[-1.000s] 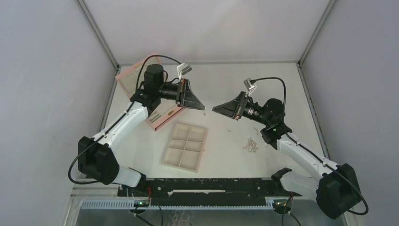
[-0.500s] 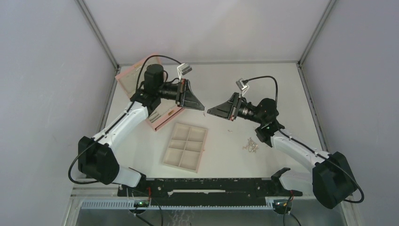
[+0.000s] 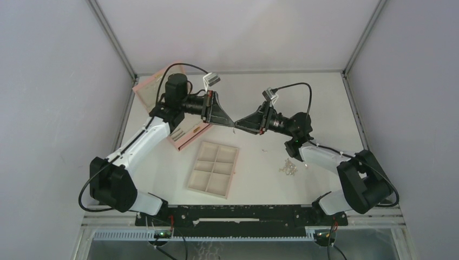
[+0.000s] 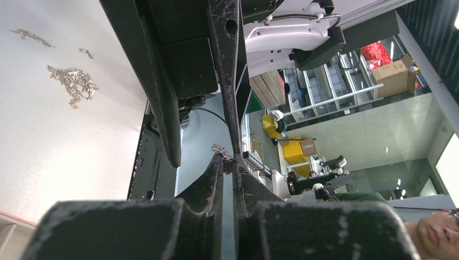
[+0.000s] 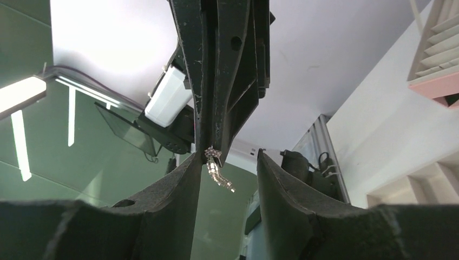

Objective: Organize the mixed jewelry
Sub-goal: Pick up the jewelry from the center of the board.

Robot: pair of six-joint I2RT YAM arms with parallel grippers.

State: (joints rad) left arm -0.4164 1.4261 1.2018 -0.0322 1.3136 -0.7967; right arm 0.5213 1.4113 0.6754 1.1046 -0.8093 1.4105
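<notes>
Both grippers meet in mid-air above the table's middle. My left gripper (image 3: 233, 125) (image 4: 227, 160) is shut on a small silver jewelry piece (image 4: 221, 148), a short sparkling dangle (image 5: 219, 173) hanging from its fingertips. My right gripper (image 3: 238, 125) (image 5: 230, 160) is open, its two fingers standing either side of that dangle; I cannot tell whether the left finger touches it. The rest of the mixed jewelry lies on the table at the right: a silver pile (image 3: 288, 168) (image 4: 73, 84), a thin chain (image 4: 31, 36) and a tiny stray piece (image 3: 264, 150) (image 4: 85, 52).
A beige six-compartment tray (image 3: 214, 169) lies on the table below the grippers. A pink quilted box (image 3: 187, 134) stands open at the back left, under the left arm. Grey walls close in the table on three sides.
My right arm has swung left until its open jaws surround the piece held by the left gripper. The left arm has stayed still.
</notes>
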